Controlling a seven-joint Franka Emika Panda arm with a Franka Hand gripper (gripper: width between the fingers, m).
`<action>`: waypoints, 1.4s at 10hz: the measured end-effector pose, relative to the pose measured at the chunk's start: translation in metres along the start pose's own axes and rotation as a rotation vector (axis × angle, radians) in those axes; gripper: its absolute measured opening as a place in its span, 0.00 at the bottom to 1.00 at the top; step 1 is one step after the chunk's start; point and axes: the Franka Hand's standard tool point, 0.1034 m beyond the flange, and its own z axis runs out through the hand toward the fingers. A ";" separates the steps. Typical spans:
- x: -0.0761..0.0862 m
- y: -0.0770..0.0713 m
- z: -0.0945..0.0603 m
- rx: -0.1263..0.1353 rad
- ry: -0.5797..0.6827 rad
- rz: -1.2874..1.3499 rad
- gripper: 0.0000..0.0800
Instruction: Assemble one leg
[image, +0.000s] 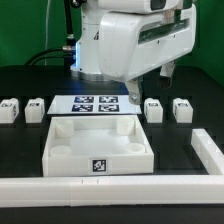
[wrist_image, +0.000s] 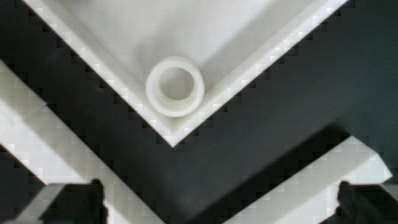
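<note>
Four small white legs with tags lie on the black table in the exterior view, two at its left (image: 10, 110) (image: 36, 108) and two at its right (image: 153, 110) (image: 182, 108). The large white square panel (image: 70, 150) lies in the middle. My gripper (image: 150, 84) hangs above the panel's near right corner, well clear of every leg. In the wrist view the gripper (wrist_image: 217, 205) is open and empty, with dark fingertips (wrist_image: 71, 203) at both lower corners. Below it is a panel corner with a round socket (wrist_image: 175, 83). No leg shows in the wrist view.
The marker board (image: 95, 104) lies behind the panel. A long white bar (image: 205, 152) runs along the exterior view's right and across the front (image: 100, 188). The arm's white body (image: 120, 40) fills the upper middle.
</note>
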 end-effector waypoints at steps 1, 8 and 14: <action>0.000 0.000 0.000 0.000 0.000 0.000 0.81; 0.000 0.000 0.001 0.001 -0.001 0.000 0.81; 0.000 0.000 0.001 0.002 -0.001 -0.027 0.81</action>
